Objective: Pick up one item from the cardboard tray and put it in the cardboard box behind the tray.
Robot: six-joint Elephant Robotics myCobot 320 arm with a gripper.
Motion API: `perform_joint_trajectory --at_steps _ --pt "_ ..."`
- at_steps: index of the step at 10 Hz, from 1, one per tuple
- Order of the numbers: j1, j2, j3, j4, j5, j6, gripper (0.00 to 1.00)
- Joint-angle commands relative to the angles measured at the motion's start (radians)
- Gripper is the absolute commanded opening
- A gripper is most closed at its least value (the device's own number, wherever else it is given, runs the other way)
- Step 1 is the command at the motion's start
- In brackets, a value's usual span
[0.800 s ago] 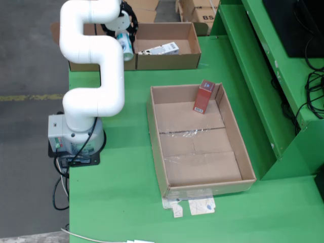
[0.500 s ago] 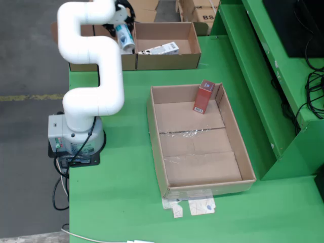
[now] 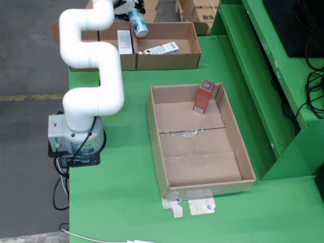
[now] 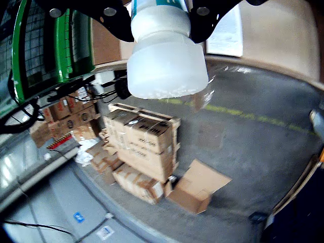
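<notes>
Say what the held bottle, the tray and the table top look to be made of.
Bottle: probably plastic, with a white, slightly translucent, matte cap end; held in the gripper.
Tray: brown corrugated cardboard, flaps joined with glossy clear tape.
Table: smooth, uniformly green painted surface; the material underneath cannot be told.

Green table (image 3: 121, 177) bearing cardboard tray (image 3: 158, 152)

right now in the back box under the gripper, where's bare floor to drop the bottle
In the fixed view, the right compartment of the back box is mostly bare: free cardboard behind and right of the white carton. The left compartment is tighter, partly hidden by the arm, with a white packet. The bottle hangs over the divider in the gripper.
</notes>
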Motion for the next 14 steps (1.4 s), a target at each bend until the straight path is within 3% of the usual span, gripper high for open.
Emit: perform_joint_trajectory --at_steps 1,3,4,14 --pt "0.003 -0.105 0.112 0.164 -0.036 -0.001 0.00" --pt "0.003 -0.105 0.112 0.164 -0.036 0.012 0.00" --pt "0.003 -0.105 0.112 0.164 -0.036 -0.047 0.00" --pt "0.003 -0.105 0.112 0.164 -0.036 -0.058 0.00"
